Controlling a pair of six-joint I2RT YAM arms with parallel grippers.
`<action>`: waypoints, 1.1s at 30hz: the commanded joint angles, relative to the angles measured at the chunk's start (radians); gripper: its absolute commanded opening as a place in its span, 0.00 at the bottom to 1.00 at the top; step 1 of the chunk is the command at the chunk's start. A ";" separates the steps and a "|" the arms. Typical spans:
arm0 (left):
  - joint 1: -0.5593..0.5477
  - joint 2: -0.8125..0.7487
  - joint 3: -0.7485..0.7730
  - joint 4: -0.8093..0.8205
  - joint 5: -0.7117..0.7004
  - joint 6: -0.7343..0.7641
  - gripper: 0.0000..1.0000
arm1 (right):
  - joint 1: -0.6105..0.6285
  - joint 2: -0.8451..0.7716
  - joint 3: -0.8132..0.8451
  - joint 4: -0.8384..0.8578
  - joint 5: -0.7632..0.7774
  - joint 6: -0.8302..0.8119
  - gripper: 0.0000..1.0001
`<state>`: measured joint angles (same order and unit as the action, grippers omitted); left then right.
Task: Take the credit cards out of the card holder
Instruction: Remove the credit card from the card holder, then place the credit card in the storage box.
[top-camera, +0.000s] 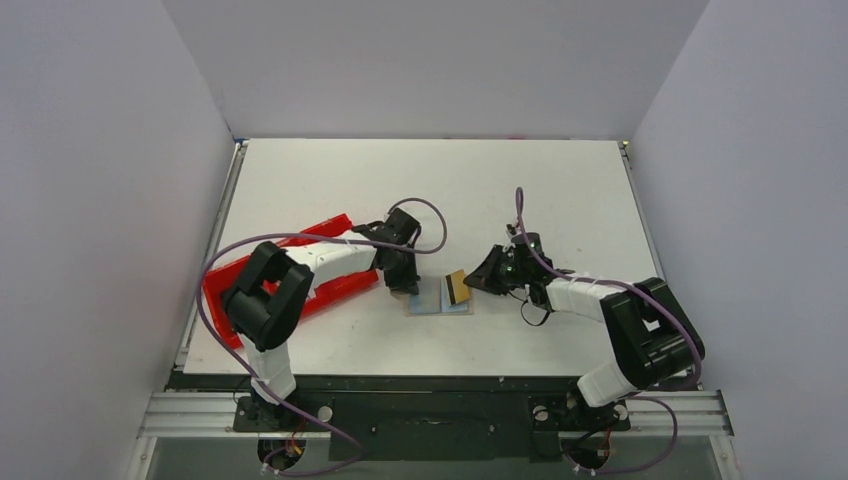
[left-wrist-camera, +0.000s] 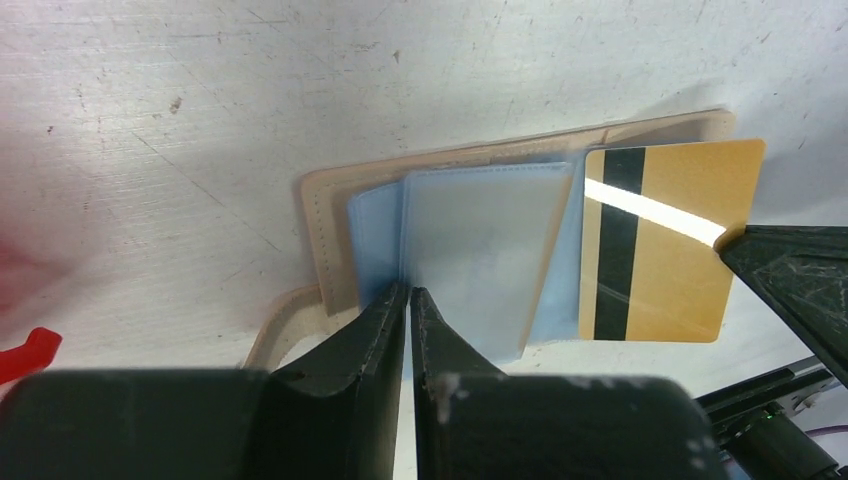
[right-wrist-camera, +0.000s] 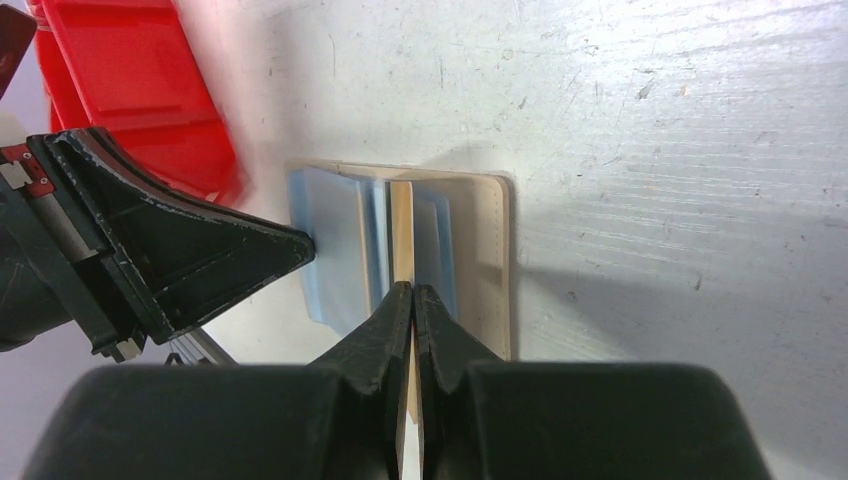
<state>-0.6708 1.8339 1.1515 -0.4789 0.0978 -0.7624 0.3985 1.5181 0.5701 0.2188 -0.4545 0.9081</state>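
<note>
The card holder (top-camera: 438, 300) lies open on the table, a beige wallet-like case (left-wrist-camera: 325, 230) with pale blue clear sleeves (left-wrist-camera: 480, 250); it also shows in the right wrist view (right-wrist-camera: 495, 260). My left gripper (top-camera: 405, 285) is shut, its tips (left-wrist-camera: 409, 292) resting on the near edge of a sleeve. My right gripper (top-camera: 470, 283) is shut on the gold credit card (left-wrist-camera: 660, 240), which has a black stripe and is tilted up over the holder's right half. The card shows edge-on between my right fingers (right-wrist-camera: 413, 290). I cannot tell a pale card from the sleeves.
The red tray (top-camera: 335, 290) lies left of the holder, partly under my left arm, and shows in the right wrist view (right-wrist-camera: 130, 80). White table surface stretches behind and right of the holder. Grey walls enclose the table.
</note>
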 joint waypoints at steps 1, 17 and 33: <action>0.010 -0.035 0.054 -0.021 0.004 0.016 0.08 | -0.008 -0.054 0.004 0.014 -0.008 -0.003 0.00; 0.163 -0.221 -0.044 0.268 0.411 -0.110 0.41 | -0.006 -0.104 0.057 0.072 -0.089 0.111 0.00; 0.227 -0.269 -0.169 0.563 0.614 -0.261 0.44 | -0.006 -0.142 0.089 0.281 -0.160 0.368 0.00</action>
<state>-0.4557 1.6138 0.9966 -0.0605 0.6357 -0.9787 0.3981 1.4044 0.6193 0.3832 -0.5911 1.2026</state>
